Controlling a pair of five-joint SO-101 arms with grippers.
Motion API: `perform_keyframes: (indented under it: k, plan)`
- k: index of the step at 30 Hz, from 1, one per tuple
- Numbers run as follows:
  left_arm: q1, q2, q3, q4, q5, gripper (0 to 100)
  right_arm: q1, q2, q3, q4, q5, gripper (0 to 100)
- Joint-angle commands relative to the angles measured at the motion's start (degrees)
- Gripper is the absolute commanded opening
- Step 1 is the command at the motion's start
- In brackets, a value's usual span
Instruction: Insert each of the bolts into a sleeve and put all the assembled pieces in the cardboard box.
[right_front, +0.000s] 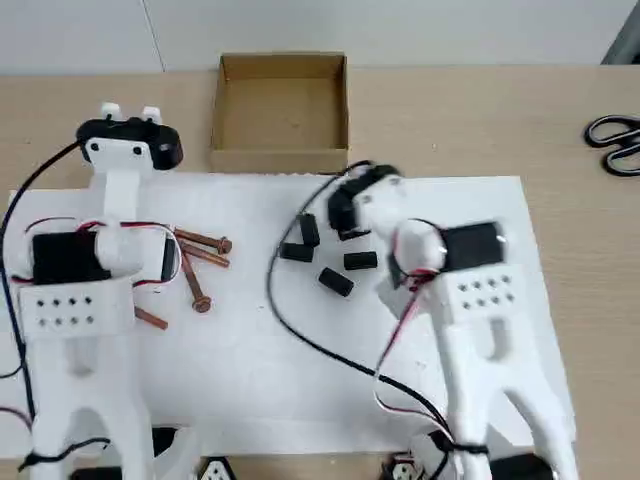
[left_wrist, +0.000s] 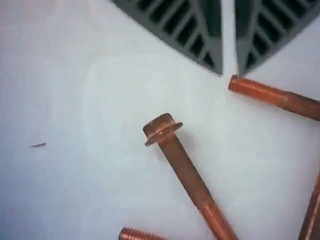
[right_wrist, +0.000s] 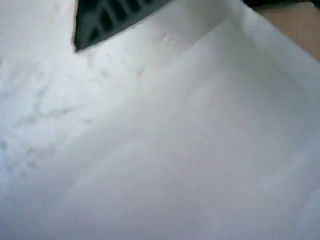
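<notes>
The bolts (right_front: 203, 240) lie loose on the white sheet (right_front: 250, 350), well apart from the box (right_front: 282, 158), which holds nothing. The left end effector (left_wrist: 229, 74) hangs just over them, its jaws a narrow slit apart and gripping nothing. One bolt (left_wrist: 185, 170) lies flat near it, its head end the nearer. The sleeves (right_front: 336, 281) are scattered mid-sheet beside the right end effector (right_front: 345, 208); whether that one is open or closed I cannot tell. The bolts look stiff, smooth and round, so they are likely to roll or slip. A hold across the bare shank, close behind the head, seems safest. The sleeves look short and light, and are best pinched across the outer wall with the bore left free
</notes>
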Motion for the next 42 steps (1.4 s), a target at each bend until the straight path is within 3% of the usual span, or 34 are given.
perform_keyframes:
  k: [1, 9, 42]
  plan:
    - [-0.1, 0.7, -2.2, 0.3, 0.1, 8, -5.0, 4.2, -4.8, -0.3, 3.4, 12.1]
    - [-0.1, 1.0, -2.1, 0.2, -1.6, 10, -7.3, 15.1, -11.6, -2.2, 7.1, 12.2]
    - [-0.1, 1.0, 1.9, -0.6, -2.0, 10, -13.8, 37.1, -13.9, -18.0, 6.7, 12.2]
